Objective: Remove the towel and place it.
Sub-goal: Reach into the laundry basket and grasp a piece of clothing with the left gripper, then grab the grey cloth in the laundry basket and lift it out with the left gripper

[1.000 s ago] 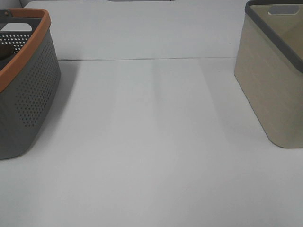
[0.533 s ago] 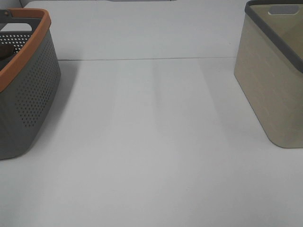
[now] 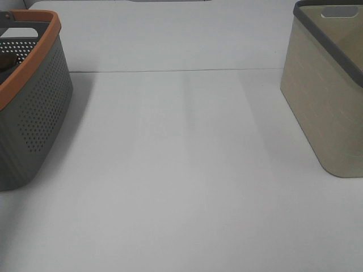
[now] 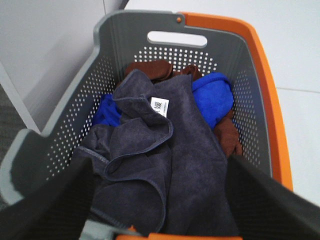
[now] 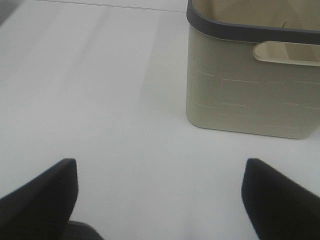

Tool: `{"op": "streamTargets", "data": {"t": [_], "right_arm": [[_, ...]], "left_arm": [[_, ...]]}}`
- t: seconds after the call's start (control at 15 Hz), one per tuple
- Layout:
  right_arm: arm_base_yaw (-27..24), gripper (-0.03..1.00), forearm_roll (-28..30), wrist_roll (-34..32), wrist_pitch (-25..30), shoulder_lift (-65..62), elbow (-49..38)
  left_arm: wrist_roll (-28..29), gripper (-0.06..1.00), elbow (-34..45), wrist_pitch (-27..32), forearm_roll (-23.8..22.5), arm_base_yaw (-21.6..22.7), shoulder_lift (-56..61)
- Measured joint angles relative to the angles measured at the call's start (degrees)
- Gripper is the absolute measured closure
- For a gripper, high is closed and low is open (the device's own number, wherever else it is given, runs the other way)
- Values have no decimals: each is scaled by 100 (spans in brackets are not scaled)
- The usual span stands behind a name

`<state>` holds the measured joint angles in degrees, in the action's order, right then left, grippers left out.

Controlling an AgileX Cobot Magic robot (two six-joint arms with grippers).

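The towel (image 4: 165,150), dark navy with a small white tag (image 4: 159,106), lies crumpled on top of the pile in the grey basket with the orange rim (image 4: 265,100), which stands at the left edge of the exterior view (image 3: 39,107). My left gripper (image 4: 161,159) hovers open above the basket, its fingers (image 4: 45,200) apart on either side of the towel and not touching it. My right gripper (image 5: 160,162) is open and empty over the bare table. Neither gripper shows in the exterior view.
Blue cloths (image 4: 215,95) and brown cloths (image 4: 150,67) lie under the towel in the basket. A beige basket with a dark grey rim (image 3: 329,96) stands at the right of the table and looks empty in the right wrist view (image 5: 250,85).
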<state>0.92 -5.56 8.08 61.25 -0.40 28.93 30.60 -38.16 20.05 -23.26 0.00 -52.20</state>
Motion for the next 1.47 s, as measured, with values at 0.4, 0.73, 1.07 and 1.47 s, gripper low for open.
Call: {"op": "streamTargets", "data": {"t": [0.4, 0.73, 1.07, 1.47], "right_arm": [[0, 13, 0, 0, 0, 0, 0], [0, 13, 0, 0, 0, 0, 0], [0, 13, 0, 0, 0, 0, 0], [0, 13, 0, 0, 0, 0, 0]], "left_arm": [[189, 24, -2865, 1684, 52, 0, -3123], [189, 24, -4418, 3151, 97, 0, -4211], [447, 24, -4882, 3426, 917, 413, -4916], [464, 24, -4893, 2876, 2080, 991, -5455]]}}
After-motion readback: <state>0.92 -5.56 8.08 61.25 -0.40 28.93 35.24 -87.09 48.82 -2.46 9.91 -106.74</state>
